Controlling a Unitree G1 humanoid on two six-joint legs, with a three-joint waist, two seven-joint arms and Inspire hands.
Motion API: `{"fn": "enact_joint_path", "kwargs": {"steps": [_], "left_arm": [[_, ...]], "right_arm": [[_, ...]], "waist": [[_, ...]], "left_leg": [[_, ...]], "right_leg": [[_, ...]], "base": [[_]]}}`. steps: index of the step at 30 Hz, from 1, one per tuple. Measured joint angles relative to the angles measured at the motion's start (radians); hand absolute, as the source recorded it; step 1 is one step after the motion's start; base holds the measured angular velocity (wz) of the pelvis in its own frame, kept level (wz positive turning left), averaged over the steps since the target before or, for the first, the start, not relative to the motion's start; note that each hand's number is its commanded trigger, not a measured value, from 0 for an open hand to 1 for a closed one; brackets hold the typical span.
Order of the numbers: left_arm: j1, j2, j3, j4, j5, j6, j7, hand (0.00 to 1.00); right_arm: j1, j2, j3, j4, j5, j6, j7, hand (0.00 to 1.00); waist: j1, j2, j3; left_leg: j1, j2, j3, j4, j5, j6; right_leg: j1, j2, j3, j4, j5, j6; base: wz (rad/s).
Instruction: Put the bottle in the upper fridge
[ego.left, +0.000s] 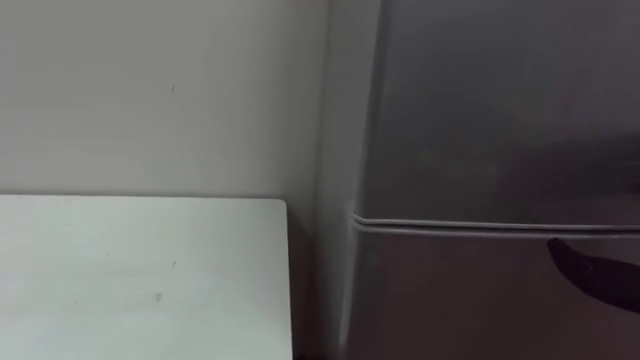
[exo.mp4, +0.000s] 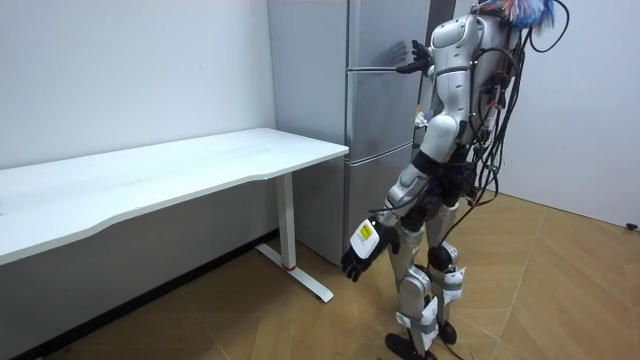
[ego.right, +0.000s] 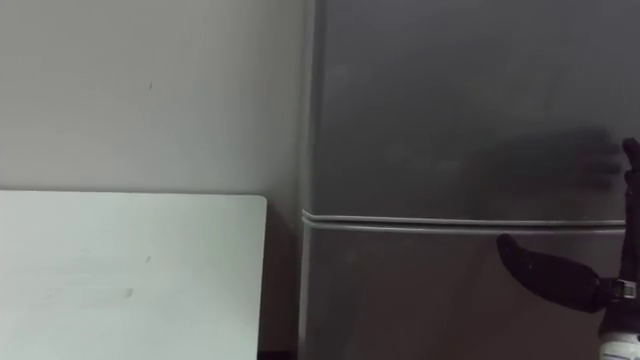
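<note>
A grey fridge (ego.left: 500, 110) stands straight ahead of me with all three doors closed. A pale seam (ego.right: 450, 222) divides its upper door (ego.right: 450, 100) from its middle door (ego.right: 400, 300). My right hand (ego.right: 555, 274) is raised at the seam's height, right in front of the doors, with the thumb and fingers spread and nothing in it. The room view has that hand (exo.mp4: 411, 55) up against the fridge (exo.mp4: 385, 120). My left hand (exo.mp4: 362, 245) hangs low beside my thigh, fingers relaxed and holding nothing.
A white table (ego.left: 140, 270) stands on my left, its right end a narrow gap away from the fridge's side. In the room view the table (exo.mp4: 200, 165) runs along a plain wall (exo.mp4: 130, 70). Wooden floor (exo.mp4: 540, 290) lies behind me.
</note>
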Motion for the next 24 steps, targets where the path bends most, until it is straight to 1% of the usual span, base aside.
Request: {"fn": "enact_joint_path", "kwargs": {"steps": [2,4,6,8,10,13,15,17,19,21,22,24], "left_arm": [[0.011,-0.001,0.02,-0.015,-0.001,-0.006,0.0,0.0],[0.037,-0.006,0.031,-0.026,-0.001,-0.012,0.001,0.0],[0.043,-0.01,0.041,-0.026,-0.001,-0.013,0.002,0.0],[0.045,-0.01,0.045,-0.026,-0.001,-0.016,0.01,0.0],[0.053,-0.012,0.049,-0.025,-0.006,-0.017,0.031,0.0],[0.048,-0.017,0.051,-0.024,-0.006,-0.016,0.052,0.0],[0.047,-0.021,0.051,-0.024,-0.009,-0.015,0.071,0.0],[0.044,-0.023,0.051,-0.024,-0.024,-0.015,0.076,0.0],[0.039,-0.028,0.05,-0.023,-0.024,-0.015,0.076,0.0],[0.036,-0.033,0.05,-0.022,-0.024,-0.015,0.076,0.0],[0.033,-0.034,0.049,-0.02,-0.024,-0.015,0.077,0.0],[0.027,-0.036,0.048,-0.019,-0.025,-0.015,0.077,0.0]], "right_arm": [[0.001,0.0,-0.043,-0.002,0.038,0.0,-0.016,0.0],[0.001,0.0,-0.086,-0.008,0.083,-0.001,-0.044,0.0],[0.01,0.0,-0.108,-0.008,0.103,-0.003,-0.072,0.0],[0.035,0.0,-0.121,-0.009,0.121,-0.003,-0.099,0.0],[0.084,0.0,-0.123,-0.009,0.171,-0.003,-0.125,0.0],[0.145,0.003,-0.122,-0.004,0.254,-0.003,-0.159,0.0],[0.183,0.006,-0.121,0.003,0.312,-0.002,-0.183,0.0],[0.212,0.021,-0.121,0.008,0.352,-0.002,-0.204,0.0],[0.238,0.051,-0.121,0.03,0.359,-0.002,-0.236,0.0],[0.243,0.06,-0.121,0.069,0.359,-0.002,-0.257,0.0],[0.247,0.07,-0.12,0.1,0.358,-0.002,-0.271,0.0],[0.26,0.085,-0.119,0.138,0.356,-0.002,-0.286,0.0]], "waist": [[-0.011,0.003,-0.0051],[-0.019,0.014,-0.0076],[-0.027,0.022,-0.0089],[-0.031,0.025,-0.0067],[-0.035,0.024,-0.0028],[-0.036,0.03,-0.0001],[-0.033,0.031,-0.0002],[-0.041,0.031,-0.0002],[-0.043,0.031,0.0002],[-0.044,0.033,0.0013],[-0.045,0.036,0.003],[-0.045,0.037,0.0029]], "left_leg": [[-0.005,-0.001,-0.006,-0.002,0.0,0.0],[-0.005,-0.001,-0.007,-0.004,0.0,0.0],[-0.004,-0.001,-0.007,-0.006,0.0,0.0],[0.004,0.0,-0.007,-0.009,0.0,0.0],[0.01,0.0,-0.007,-0.02,0.0,-0.001],[0.01,-0.003,-0.006,-0.025,-0.001,-0.001],[0.01,-0.005,-0.005,-0.025,-0.001,0.0],[0.009,-0.005,-0.004,-0.02,0.0,0.0],[0.01,-0.005,-0.004,-0.018,0.0,0.0],[0.01,-0.005,-0.001,-0.018,0.0,0.0],[0.009,-0.005,-0.001,-0.018,0.0,0.0],[0.006,-0.005,0.001,-0.019,-0.001,0.0]], "right_leg": [[0.001,0.001,-0.002,-0.009,0.001,0.001],[0.001,0.001,-0.004,-0.01,0.001,0.001],[0.003,0.001,-0.005,-0.008,0.001,0.001],[0.002,0.002,-0.005,-0.008,0.001,0.001],[0.01,0.003,-0.003,-0.01,0.0,0.002],[0.008,0.001,0.007,-0.011,-0.003,0.003],[0.005,0.001,0.011,-0.011,-0.005,0.005],[0.002,-0.001,0.011,-0.011,-0.007,0.005],[0.002,0.0,0.014,-0.01,-0.007,0.005],[0.001,0.001,0.021,-0.01,-0.007,0.005],[-0.001,0.001,0.022,-0.009,-0.007,0.005],[-0.004,0.002,0.024,-0.009,-0.007,0.005]], "base": [[0.07],[0.02],[0.0],[0.0],[0.0],[0.0],[-0.02],[0.0],[-0.03],[-0.05],[0.0],[0.0]]}}
